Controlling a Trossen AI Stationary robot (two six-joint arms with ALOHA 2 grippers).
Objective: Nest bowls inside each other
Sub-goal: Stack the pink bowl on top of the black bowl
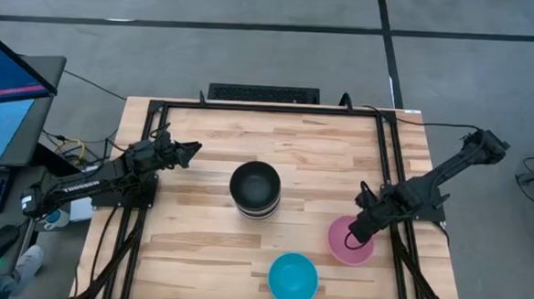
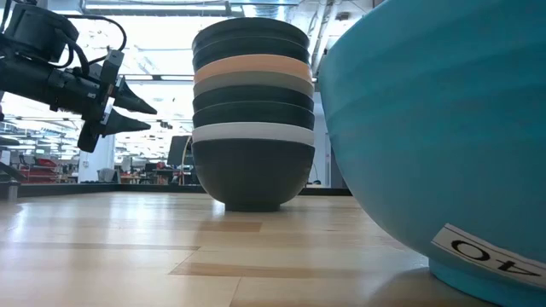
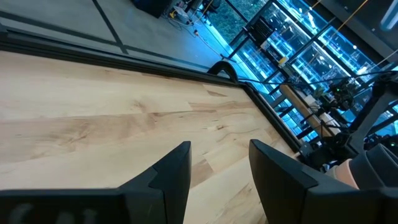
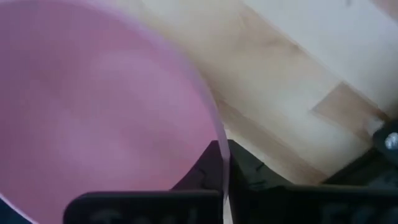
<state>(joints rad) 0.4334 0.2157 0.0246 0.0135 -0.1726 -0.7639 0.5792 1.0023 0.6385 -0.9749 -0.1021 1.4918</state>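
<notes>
pink bowl (image 4: 93, 112), smooth and thin-rimmed, pinched by right gripper (image 4: 224, 163)

Table (image 1: 207, 247): pale wood planks, smooth, light satin sheen, visible grain. Blue bowl (image 1: 292, 278): smooth plastic, slightly glossy, paper label on its wall. Pink bowl (image 4: 93, 112): smooth matt plastic. Stacked bowls (image 2: 252, 111): smooth plastic, dull sheen. Right claw (image 4: 224, 171): matt black.
</notes>
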